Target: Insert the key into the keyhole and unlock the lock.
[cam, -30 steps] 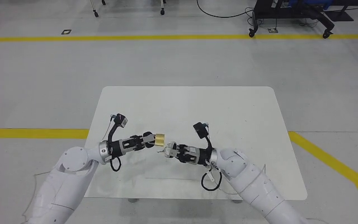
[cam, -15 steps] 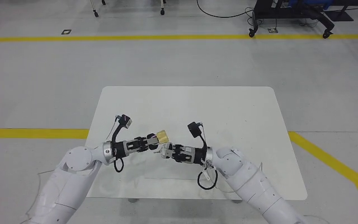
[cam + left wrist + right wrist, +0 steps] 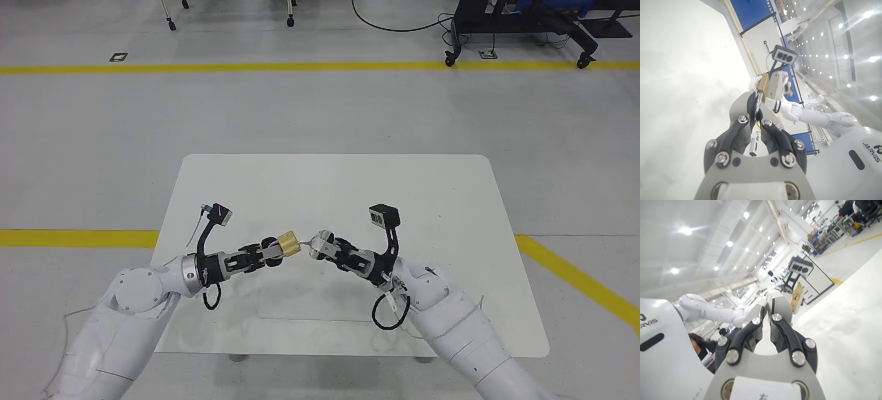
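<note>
Bench [image 3: 440, 200]: white top, lying under the lock; the lock is held up off it, over the half nearer the robot.

Left arm [image 3: 150, 290]: comes to the lock from its shackle side.

Right arm [image 3: 450, 320]: comes to the lock from the opposite side, the end with the keyhole.

Left pincer [image 3: 756, 106]: fingers clamped on the lock's silver shackle, so the brass body sticks out beyond the fingertips.

Right pincer [image 3: 767, 308]: fingers drawn together with a hairline gap, tips just beside the lock's keyhole end. In the top view they pinch a thin pale piece, logged as the key.

Lock [image 3: 763, 85]: small brass padlock, keyhole end turned toward the right pincer.

Key [image 3: 306, 247]: thin sliver between the lock and the right pincer. Too small to tell whether its tip sits in the keyhole.
</note>
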You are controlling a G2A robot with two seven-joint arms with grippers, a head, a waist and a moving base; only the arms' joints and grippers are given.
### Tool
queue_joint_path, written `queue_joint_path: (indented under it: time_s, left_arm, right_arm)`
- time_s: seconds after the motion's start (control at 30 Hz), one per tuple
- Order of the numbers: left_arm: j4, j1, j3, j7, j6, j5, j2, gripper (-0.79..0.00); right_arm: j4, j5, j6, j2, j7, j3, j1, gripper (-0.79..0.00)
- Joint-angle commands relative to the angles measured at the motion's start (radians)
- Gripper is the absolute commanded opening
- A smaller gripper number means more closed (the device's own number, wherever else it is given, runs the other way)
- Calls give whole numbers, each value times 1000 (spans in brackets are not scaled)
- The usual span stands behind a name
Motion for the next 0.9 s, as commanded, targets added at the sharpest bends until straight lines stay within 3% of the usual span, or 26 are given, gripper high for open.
queue_joint_path:
  time_s: [0.0, 0.17, 0.43, 0.87]
  left_arm:
    - [-34, 19, -2, 31, -48, 21, 0, -785]
    - [-97, 57, 6, 108, -112, 86, -2, -785]
    - [-120, 73, 22, 203, -78, 145, -8, -785]
    - [-118, 91, 26, 330, -54, 236, -14, -785]
  right_arm:
    - [25, 55, 5, -5, -11, 4, 5, -785]
    - [65, 56, 31, -23, -46, -9, 25, -785]
    - [92, 38, 42, -56, -77, -44, 37, -785]
    - [40, 87, 52, -81, 47, -82, 29, -785]
